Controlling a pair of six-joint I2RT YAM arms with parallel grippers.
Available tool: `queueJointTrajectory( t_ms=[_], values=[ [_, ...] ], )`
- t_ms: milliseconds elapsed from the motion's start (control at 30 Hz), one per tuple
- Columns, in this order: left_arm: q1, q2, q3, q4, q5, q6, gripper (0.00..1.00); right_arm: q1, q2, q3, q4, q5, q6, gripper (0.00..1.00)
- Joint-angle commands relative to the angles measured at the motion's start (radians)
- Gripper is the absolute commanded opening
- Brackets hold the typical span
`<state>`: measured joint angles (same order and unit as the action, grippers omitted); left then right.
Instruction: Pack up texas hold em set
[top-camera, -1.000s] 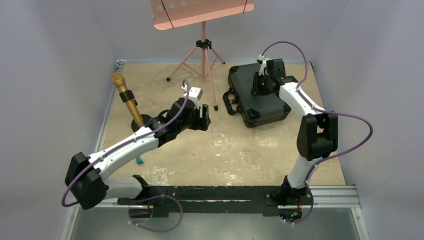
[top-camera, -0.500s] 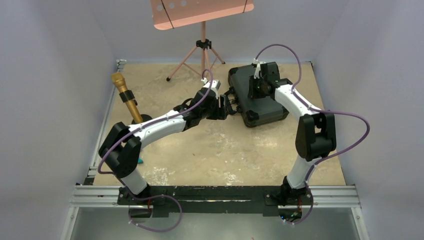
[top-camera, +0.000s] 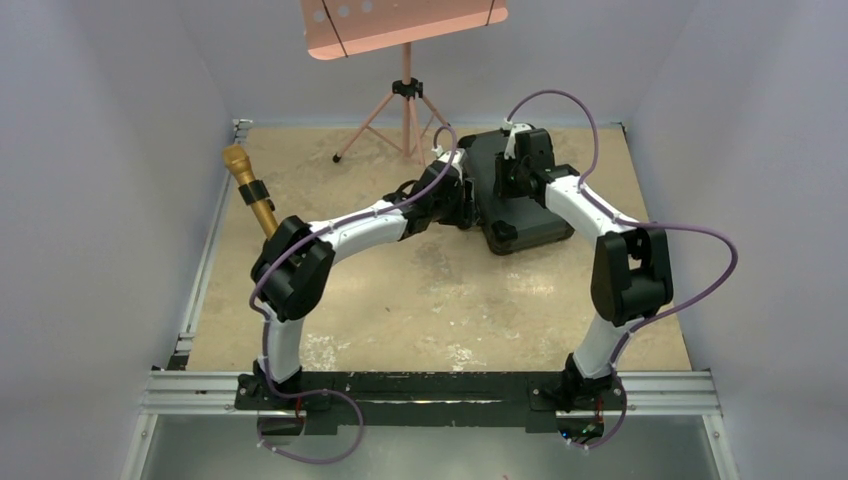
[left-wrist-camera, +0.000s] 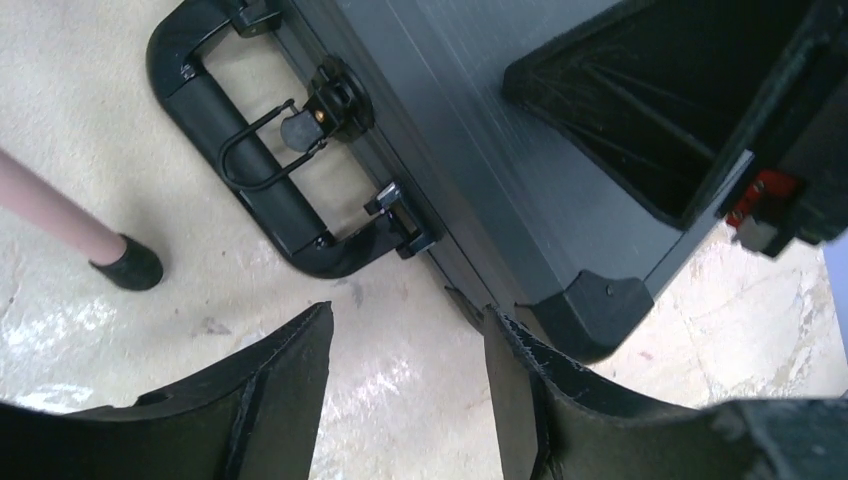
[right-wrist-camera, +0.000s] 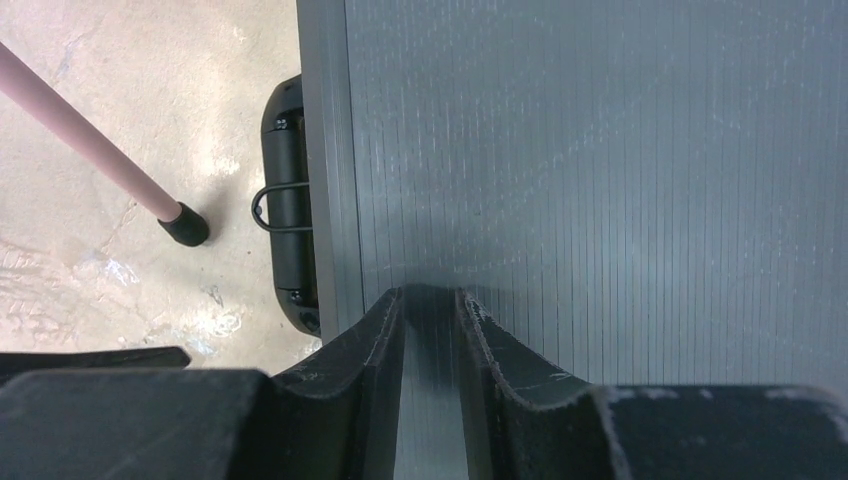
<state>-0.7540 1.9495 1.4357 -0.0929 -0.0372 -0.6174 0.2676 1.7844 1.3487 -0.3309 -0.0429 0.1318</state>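
Observation:
The black hard case (top-camera: 530, 205) lies closed at the back right of the table. My left gripper (top-camera: 462, 207) is open and empty, low beside the case's handle (left-wrist-camera: 250, 180) and a front latch (left-wrist-camera: 400, 215), its right finger near the case's corner (left-wrist-camera: 600, 310). My right gripper (top-camera: 515, 175) stands on the ribbed lid (right-wrist-camera: 600, 150), fingers nearly together with a narrow gap, holding nothing. In the wrist views the left gripper (left-wrist-camera: 405, 315) is over bare table and the right gripper (right-wrist-camera: 432, 295) touches the lid. Chips, card decks and button are out of view.
A pink music stand (top-camera: 405, 90) stands at the back, one foot (left-wrist-camera: 135, 268) close to the case handle, also seen in the right wrist view (right-wrist-camera: 185, 225). A gold microphone (top-camera: 255, 200) stands at the left. Walls enclose the table.
My left arm has swung right and forward from mid-table to the case's handle side. My right gripper has shifted slightly left on the lid.

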Motion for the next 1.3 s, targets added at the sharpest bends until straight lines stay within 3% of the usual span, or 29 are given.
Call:
queueJointTrajectory(
  t_ms=[0, 667, 1267],
  values=[
    [0.016, 0.045, 0.091, 0.006, 0.021, -0.011, 0.60, 0.023, 0.081, -0.102, -0.129, -0.014, 0.029, 0.29],
    [0.044, 0.224, 0.256, -0.153, -0.098, -0.068, 0.49, 0.034, 0.072, -0.126, -0.105, -0.049, 0.026, 0.28],
    [0.068, 0.312, 0.328, -0.155, -0.080, -0.067, 0.48, 0.044, 0.075, -0.126, -0.108, -0.052, 0.021, 0.28]
  ],
)
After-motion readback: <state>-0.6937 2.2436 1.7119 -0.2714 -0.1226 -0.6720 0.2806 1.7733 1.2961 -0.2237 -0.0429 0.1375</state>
